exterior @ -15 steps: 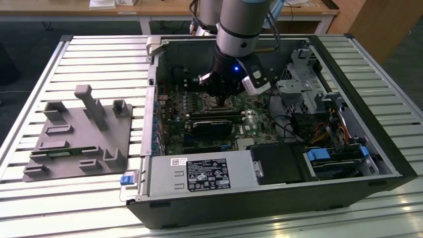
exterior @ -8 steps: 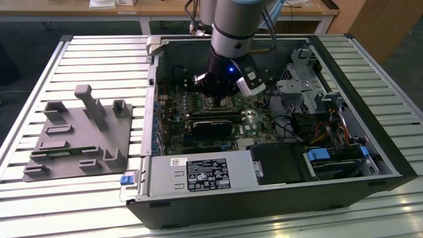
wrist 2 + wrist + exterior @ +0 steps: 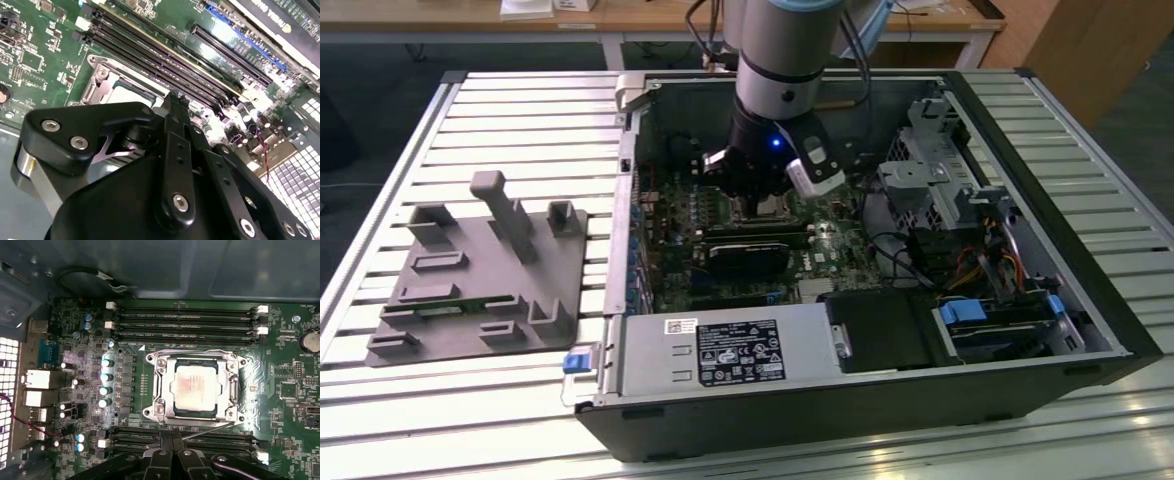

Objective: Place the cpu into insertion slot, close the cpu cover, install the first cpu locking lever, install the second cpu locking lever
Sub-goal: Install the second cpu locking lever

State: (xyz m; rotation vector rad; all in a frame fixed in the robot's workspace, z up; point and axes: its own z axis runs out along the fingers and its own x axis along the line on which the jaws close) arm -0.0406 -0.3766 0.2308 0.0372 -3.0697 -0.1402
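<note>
Arm reached down into the open computer case [image 3: 1014, 330], gripper [image 3: 761, 195] hovering just above the insertion slot [image 3: 196, 386] on the green motherboard [image 3: 285, 390]. In the first wrist view the cpu [image 3: 195, 385] sat flat in the slot, pale top showing through the window of the cpu cover [image 3: 162, 385], which lay down over it. A thin locking lever [image 3: 210, 429] lay along the socket edge nearest the jaws, between socket and memory slots [image 3: 185, 322]; couldn't tell if it was hooked.

Jaws looked pressed together at the tips in both wrist views, pinching nothing visible.

Judgement: lever step in hand. Doing it well probably meant pushing the lever down and sideways under its catch with closed tips, keeping off the memory slots.

Writing: power supply label [image 3: 740, 352] carried print, not readable. Grey fixture [image 3: 474, 285] sat on the tabletop [image 3: 520, 100], well apart.
</note>
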